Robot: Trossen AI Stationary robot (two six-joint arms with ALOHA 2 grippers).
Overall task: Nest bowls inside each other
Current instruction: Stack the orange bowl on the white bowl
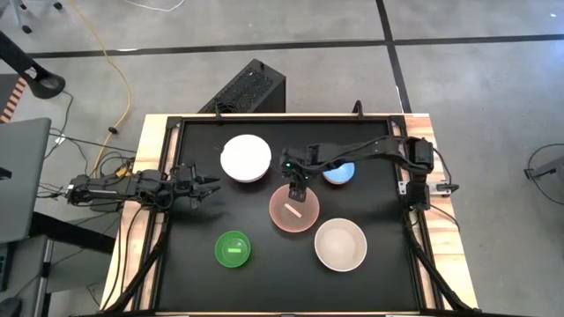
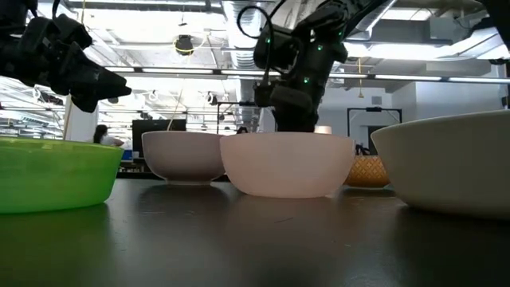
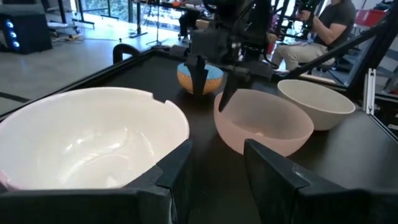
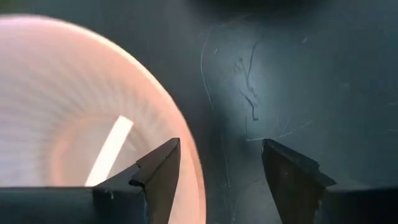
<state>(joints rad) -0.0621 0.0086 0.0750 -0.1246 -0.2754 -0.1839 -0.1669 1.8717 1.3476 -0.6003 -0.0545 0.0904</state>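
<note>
Five bowls sit upright on their bases on the black table: white (image 1: 245, 158), blue (image 1: 340, 173), pink (image 1: 293, 211), pale cream (image 1: 340, 245) and green (image 1: 233, 249). My right gripper (image 4: 217, 149) is open and slants down over the pink bowl's far rim (image 4: 181, 115). One finger is over the bowl's inside and the other over the table outside it, and neither shows any touch. My left gripper (image 1: 216, 186) waits open at the table's left side, beside the white bowl (image 3: 93, 137), with nothing between its fingers.
The table has a raised black frame (image 1: 176, 123) and a wooden border. In the low view the green bowl (image 2: 48, 171) and cream bowl (image 2: 446, 167) stand nearest. Bare tabletop lies between the bowls. A person (image 3: 323, 25) sits beyond the far edge.
</note>
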